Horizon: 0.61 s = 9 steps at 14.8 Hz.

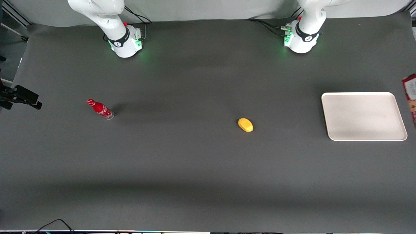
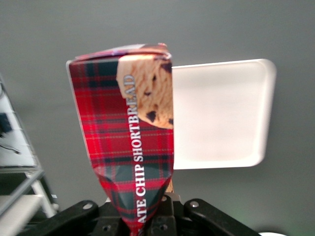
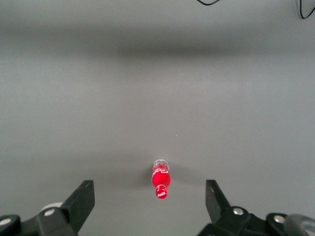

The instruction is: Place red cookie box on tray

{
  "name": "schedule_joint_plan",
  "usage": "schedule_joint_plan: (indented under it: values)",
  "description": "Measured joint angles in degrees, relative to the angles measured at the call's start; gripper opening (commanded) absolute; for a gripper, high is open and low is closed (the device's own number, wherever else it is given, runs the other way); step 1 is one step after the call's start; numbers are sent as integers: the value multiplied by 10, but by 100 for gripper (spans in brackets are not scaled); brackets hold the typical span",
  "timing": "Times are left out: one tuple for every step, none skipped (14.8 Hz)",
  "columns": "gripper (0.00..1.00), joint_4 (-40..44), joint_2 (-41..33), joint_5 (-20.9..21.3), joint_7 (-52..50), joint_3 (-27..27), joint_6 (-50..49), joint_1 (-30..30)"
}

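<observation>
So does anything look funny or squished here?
Yes. The red cookie box looks pinched and creased where the end effector grips it, held in the air beside the tray. The small red bottle stands upright; nothing spilled.

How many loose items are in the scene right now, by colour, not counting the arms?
Red: 2, the red cookie box held in the gripper above the table beside the tray, and a small red bottle
Cream-white: 1, the tray
Yellow: 1, an oval yellow object
Total: 4
</observation>
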Motion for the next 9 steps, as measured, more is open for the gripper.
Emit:
schedule_joint_plan:
  values:
    - [0,-1,24,-2,37,25,30,4]
    - [0,-2,50,-9,61,43,62,9]
    - [0,-7,74,-23,77,54,96,16]
    - [0,-17,95,-40,92,61,134,25]
    - [0,-34,112,-55,108,66,172,33]
    - [0,-54,126,-69,121,70,205,38]
    - [0,-75,137,-84,136,74,237,41]
    - [0,-96,146,-100,155,76,266,44]
    - [0,-113,154,-118,174,78,295,46]
